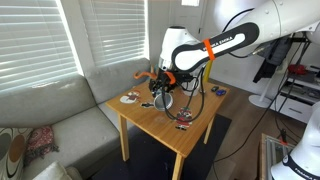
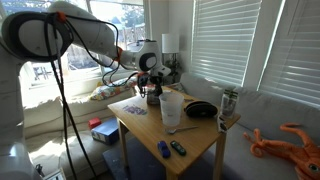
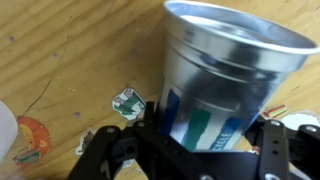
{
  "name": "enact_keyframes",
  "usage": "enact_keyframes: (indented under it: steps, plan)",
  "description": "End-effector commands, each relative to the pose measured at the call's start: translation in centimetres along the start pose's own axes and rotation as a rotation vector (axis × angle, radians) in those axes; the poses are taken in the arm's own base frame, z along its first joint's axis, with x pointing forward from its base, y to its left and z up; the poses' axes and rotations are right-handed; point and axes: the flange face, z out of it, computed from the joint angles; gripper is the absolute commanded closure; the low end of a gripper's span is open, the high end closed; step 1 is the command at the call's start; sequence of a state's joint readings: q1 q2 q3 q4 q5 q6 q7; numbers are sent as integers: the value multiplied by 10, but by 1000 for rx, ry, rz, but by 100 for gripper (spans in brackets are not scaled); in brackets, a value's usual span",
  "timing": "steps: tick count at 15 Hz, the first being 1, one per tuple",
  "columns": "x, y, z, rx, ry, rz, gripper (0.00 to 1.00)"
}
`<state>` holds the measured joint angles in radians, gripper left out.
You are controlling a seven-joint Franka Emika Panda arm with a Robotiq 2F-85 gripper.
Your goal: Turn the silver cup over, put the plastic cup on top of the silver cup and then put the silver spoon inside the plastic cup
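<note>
Shiny grey metal catches the light in an exterior view: the silver cup (image 1: 165,98) sits just under the gripper (image 1: 160,88), above the middle of the wooden table (image 1: 187,135), with a pale sofa (image 1: 60,120) beside it. From here I cannot tell whether the cup rests on the wood or hangs clear of it.

In an exterior view from across the room, the plastic cup (image 2: 170,110) stands upright near the table's middle. A black hard case (image 2: 201,110) lies just beside it, and the gripper (image 2: 152,92) is low over the far side.

The wrist view is filled by the silver cup (image 3: 225,75), tilted, its wide rim towards the camera and its narrow end down between the black fingers (image 3: 100,155). The jaws stand wide on either side. Whether the pads press the metal I cannot tell. A small sticker (image 3: 127,99) lies on the wood nearby.
</note>
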<state>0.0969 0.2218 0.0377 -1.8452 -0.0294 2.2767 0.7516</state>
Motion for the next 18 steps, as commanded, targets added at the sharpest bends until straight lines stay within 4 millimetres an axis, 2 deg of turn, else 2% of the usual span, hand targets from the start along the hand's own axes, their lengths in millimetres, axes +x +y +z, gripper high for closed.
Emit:
enact_keyframes:
  steps: [1, 6, 8, 13, 18]
  plan:
    - [-9, -17, -9, -5, 102, -49, 45]
    - [-20, -35, -23, 9, 320, -124, 45]
    - [-24, -40, -23, -3, 409, -144, 45]
    - [-39, -46, -9, -115, 614, -198, 45]
    - [-60, -52, 4, -154, 752, -208, 45]
